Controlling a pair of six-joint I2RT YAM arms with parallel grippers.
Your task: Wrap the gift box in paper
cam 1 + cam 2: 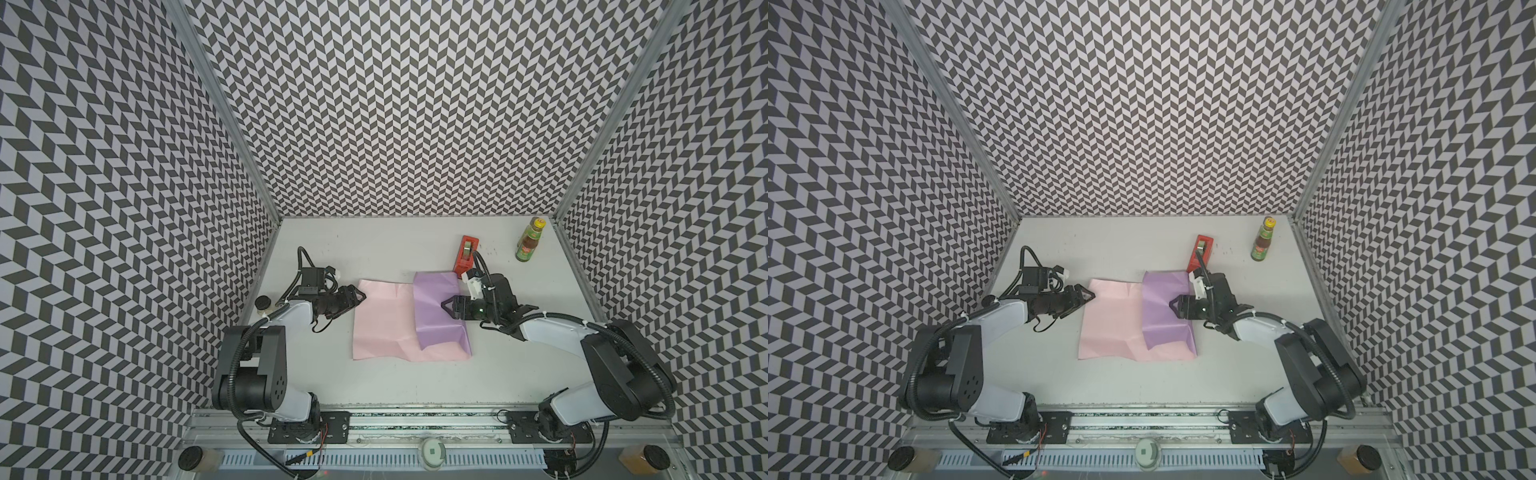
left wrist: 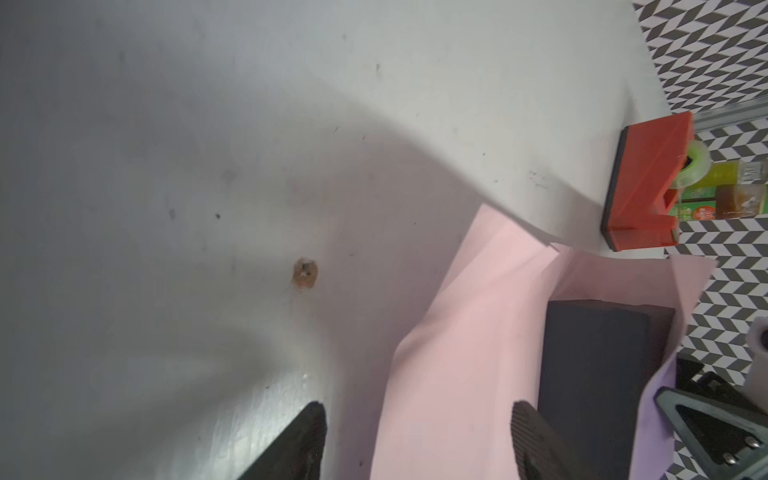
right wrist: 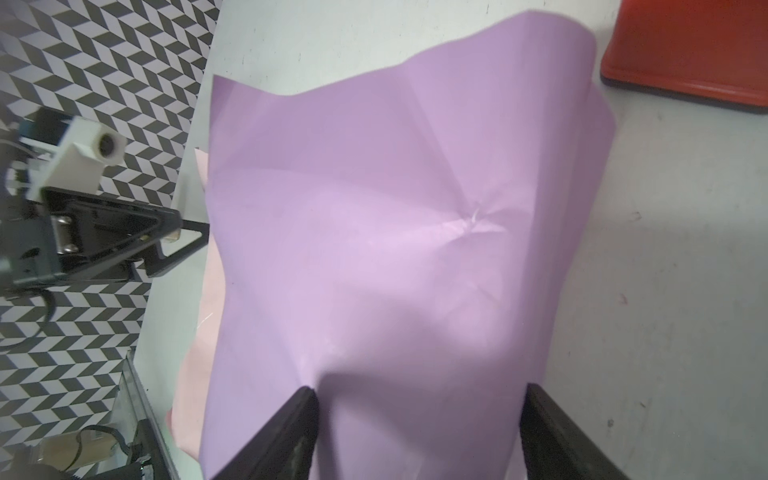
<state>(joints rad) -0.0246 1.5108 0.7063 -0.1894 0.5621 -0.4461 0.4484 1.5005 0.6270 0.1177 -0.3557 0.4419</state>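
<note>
In both top views my left gripper [image 1: 360,296] hovers at the pink left edge of the paper [image 1: 384,322]. My right gripper [image 1: 445,304] hangs over the lilac flap folded across the right half, and the flap hides the gift box here. At the far right a bottle [image 1: 528,241] stands upright with dark brown sauce inside. A red tape dispenser [image 1: 467,254] sits just beside the paper's far right corner.

Left wrist view: my jaws are spread wide, gripping nothing. There's the gift box [image 2: 602,374], lying on the pink face with the flap arching over it.

Right wrist view: my jaws are spread too, straddling the lilac flap, nothing pinched.
</note>
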